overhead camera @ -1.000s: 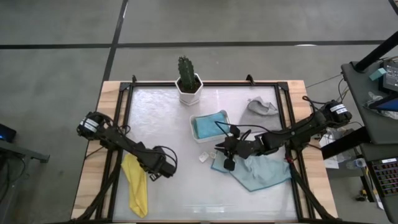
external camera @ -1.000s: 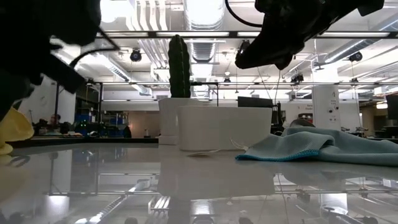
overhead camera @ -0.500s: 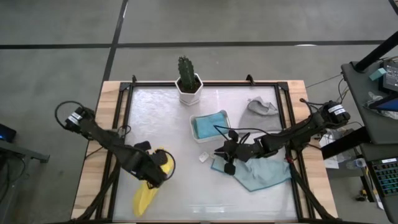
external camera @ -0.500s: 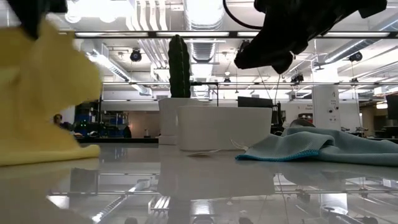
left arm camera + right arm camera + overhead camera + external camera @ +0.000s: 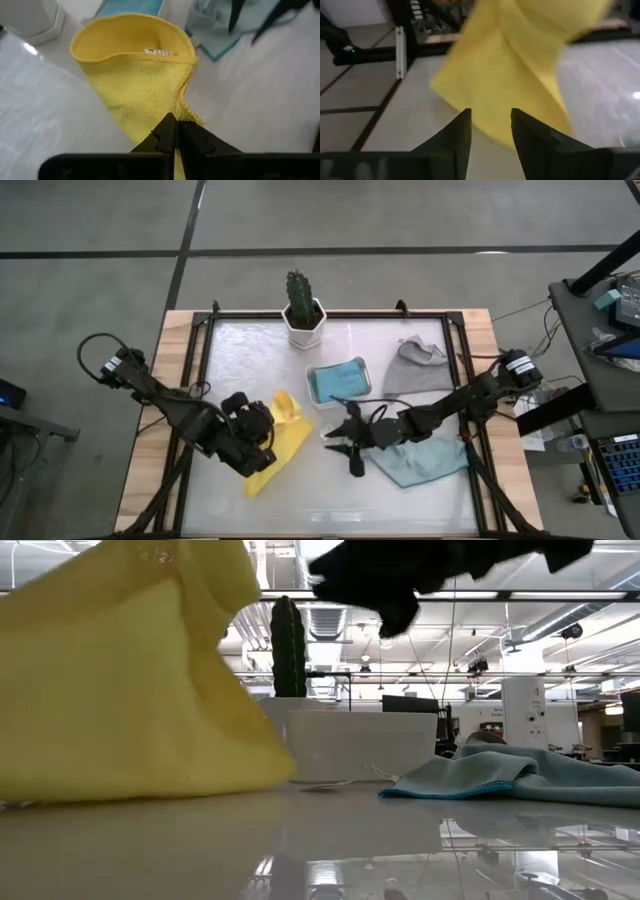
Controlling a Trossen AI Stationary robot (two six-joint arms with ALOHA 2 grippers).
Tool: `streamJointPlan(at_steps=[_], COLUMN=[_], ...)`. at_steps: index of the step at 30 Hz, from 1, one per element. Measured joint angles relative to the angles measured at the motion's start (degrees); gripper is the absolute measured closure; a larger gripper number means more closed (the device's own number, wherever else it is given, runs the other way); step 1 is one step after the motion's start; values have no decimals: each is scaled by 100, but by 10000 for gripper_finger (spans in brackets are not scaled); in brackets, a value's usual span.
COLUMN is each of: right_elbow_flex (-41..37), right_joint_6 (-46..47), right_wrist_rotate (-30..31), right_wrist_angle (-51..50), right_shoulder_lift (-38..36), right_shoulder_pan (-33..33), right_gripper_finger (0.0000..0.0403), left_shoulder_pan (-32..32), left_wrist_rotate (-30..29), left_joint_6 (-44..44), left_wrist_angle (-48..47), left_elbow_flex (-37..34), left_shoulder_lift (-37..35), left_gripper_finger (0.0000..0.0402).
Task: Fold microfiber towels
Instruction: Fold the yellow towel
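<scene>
While the left tool is pinched shut on the yellow towel's edge, that cloth hangs partly lifted over the counter, left of centre. Right tool hovers just beside it, fingers parted, holding nothing. Pale teal towel lies under the right arm. Blue towel sits in white tray. Grey towel near right edge.
</scene>
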Motion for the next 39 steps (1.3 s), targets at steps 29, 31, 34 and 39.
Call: streamJointPlan(at_steps=[29,31,34,39], right_elbow_flex=[2414,2414,2412,2412], right_joint_6=[-2001,-2003,-1950,-1677], right_wrist_rotate=[1868,1869,1867,1876], right_wrist_angle=[-342,-488,-869,-1642], right_shoulder_lift=[1435,1408,1247,891], right_shoulder_pan=[-134,-98,-23,135], right_gripper_finger=[329,368,388,394], left_shoulder_pan=[0,0,-31,-81], left_wrist_rotate=[-576,-570,-567,-556], left_joint_6=[1071,1071,1089,1104], left_wrist_angle=[1341,1316,1294,1132], left_elbow_flex=[-273,-297,-297,-297], left_shoulder_lift=[35,35,35,22], left_gripper_finger=[402,402,402,401])
